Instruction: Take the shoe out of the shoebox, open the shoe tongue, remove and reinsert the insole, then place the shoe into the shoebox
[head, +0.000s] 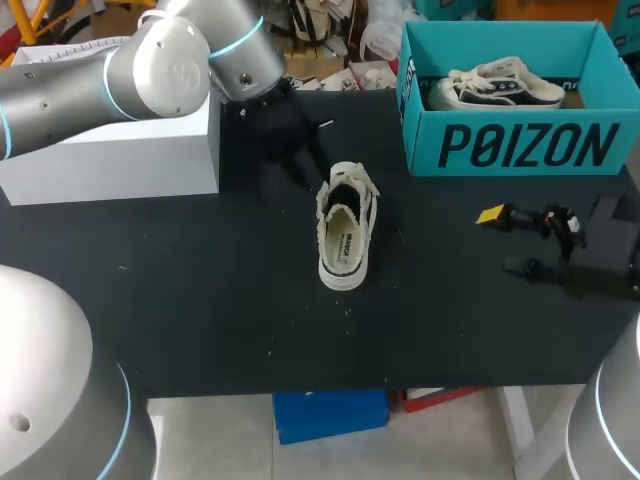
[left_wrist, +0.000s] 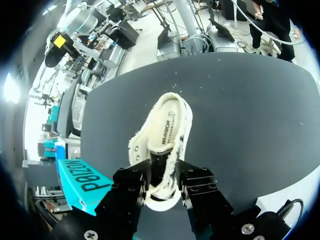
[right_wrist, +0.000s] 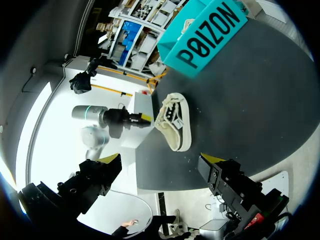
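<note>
A cream low sneaker (head: 347, 228) lies on the black table (head: 200, 300), its opening up and the printed insole (left_wrist: 166, 127) showing. My left gripper (head: 312, 168) is at the shoe's front end. In the left wrist view its black fingers (left_wrist: 131, 186) stand apart on either side of the shoe (left_wrist: 162, 135), tips in plain view. The teal shoebox (head: 515, 145) stands at the back right with a second sneaker (head: 500, 88) inside. My right gripper (head: 505, 240) hangs wide open and empty to the right of the shoe (right_wrist: 175, 122), below the box (right_wrist: 205, 35).
A white block (head: 120, 150) sits at the back left under my left arm (right_wrist: 115, 117). Bare black tabletop stretches in front of the shoe and to its left.
</note>
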